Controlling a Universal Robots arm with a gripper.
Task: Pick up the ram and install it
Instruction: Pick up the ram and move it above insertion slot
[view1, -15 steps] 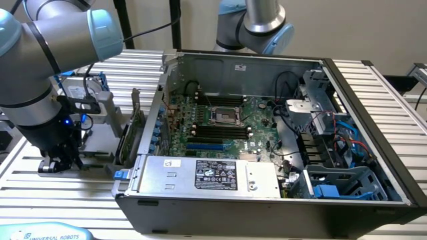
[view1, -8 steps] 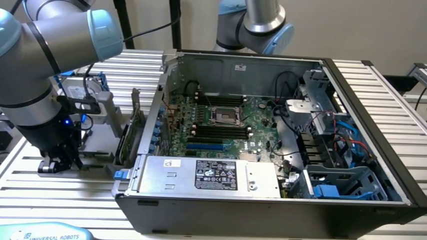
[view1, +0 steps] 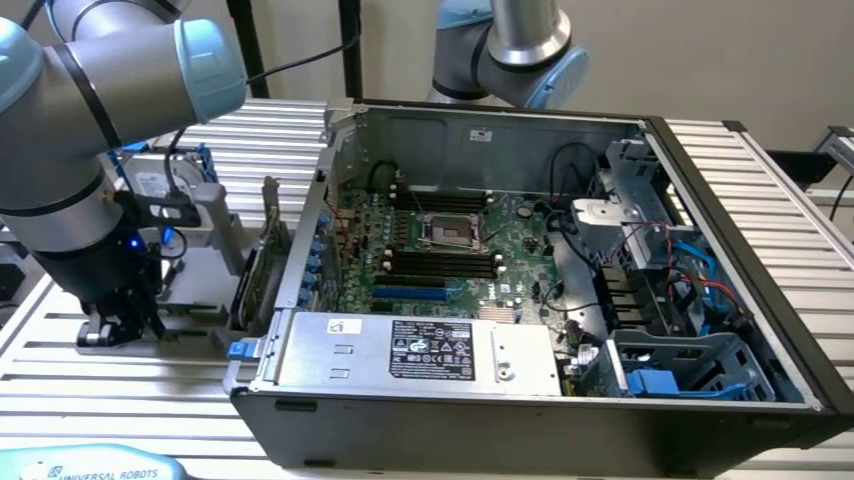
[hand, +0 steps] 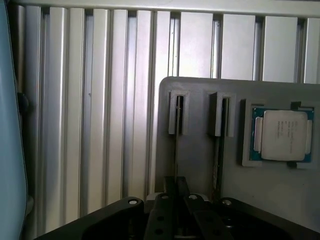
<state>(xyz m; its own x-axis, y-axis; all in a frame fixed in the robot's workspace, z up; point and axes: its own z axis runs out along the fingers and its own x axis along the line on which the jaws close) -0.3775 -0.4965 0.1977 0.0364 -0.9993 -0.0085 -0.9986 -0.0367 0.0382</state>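
Exterior view: the gripper (view1: 118, 322) is down low at the grey holder (view1: 207, 265) on the slatted table (view1: 80, 400), off to the exterior view's left of the open PC case (view1: 534, 412); wrist view: the ram (hand: 176, 145) stands edge-on in a holder slot, right up against the gripper; the processor chip (hand: 281, 135) sits in its pocket beside the slots; the gripper's shut

1 computer case (view1: 534, 425), open, is lying on a slatted table (view1: 134, 392), motherboard (view1: 523, 250) showing; the gripper (view1: 115, 330) is hanging low at a grey holder (view1: 214, 255), the exterior view's left.
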